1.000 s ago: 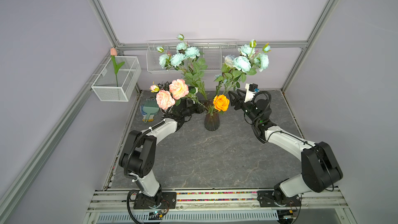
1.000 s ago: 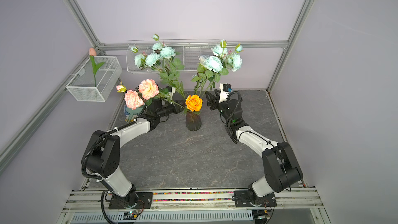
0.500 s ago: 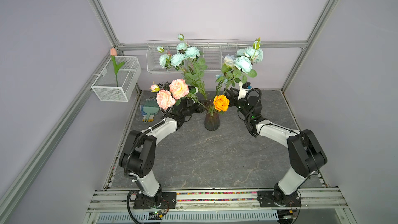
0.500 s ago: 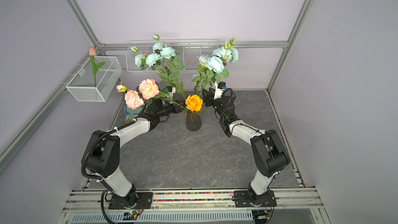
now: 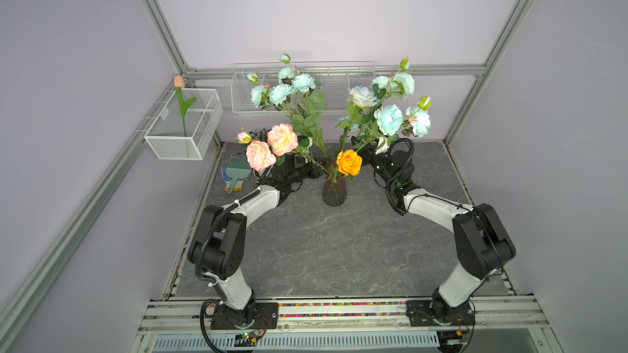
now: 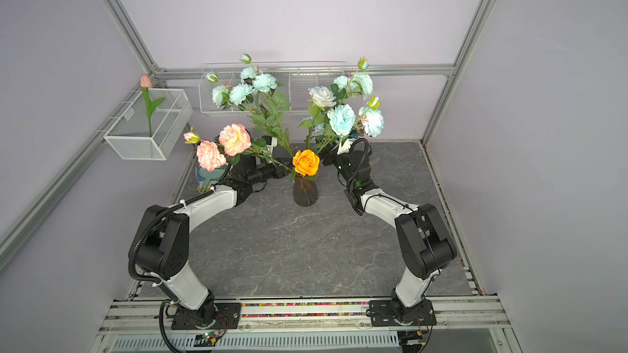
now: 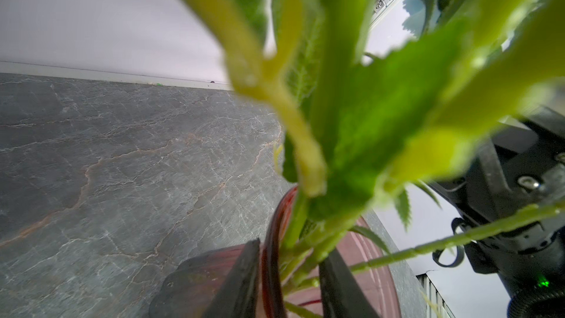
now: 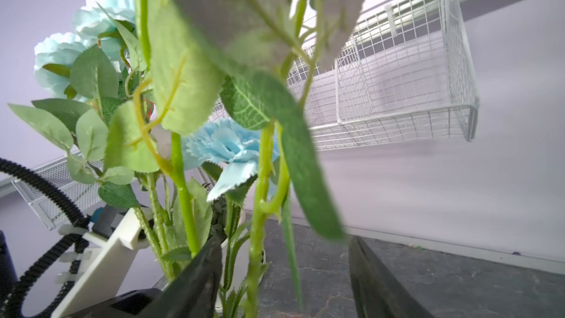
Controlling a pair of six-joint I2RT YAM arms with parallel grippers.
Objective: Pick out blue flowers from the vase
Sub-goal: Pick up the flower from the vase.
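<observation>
Well, the grey marbled worktop (image 5: pixel 306 249) fills the floor of the cell. My left arm (image 5: pixel 258 198) and right arm (image 5: pixel 438 210) bend inward over it and meet at the bouquet toward the back.

The blue flowers (image 6: pixel 341 120) rise in two leafy sprays. The left spray (image 5: pixel 282 91) stands in front of the wire basket (image 5: pixel 339 89) on the rear wall, and the right spray (image 5: pixel 389 122) stands above my right wrist. Both sets of stems run down to the mouth of the vase (image 5: pixel 334 193), which stands upright on the worktop between the two wrists. Pink-peach peonies (image 5: pixel 272 146) lean out over my left wrist, and an orange rose (image 5: pixel 349 162) sits just above the rim.

In the left wrist view, the left jaws are pressed close at the vase's mouth. The red-brown glass edge and the stem bases sit in the narrow gap between them. I cannot tell whether they bear on glass or on stems.

In the right wrist view, the right jaws are spread wide, with one dark finger (image 8: pixel 198 276) on each side of a green stem (image 8: pixel 258 240) of the right spray. That stem stands between them, closer to that finger, and appears to touch neither.
</observation>
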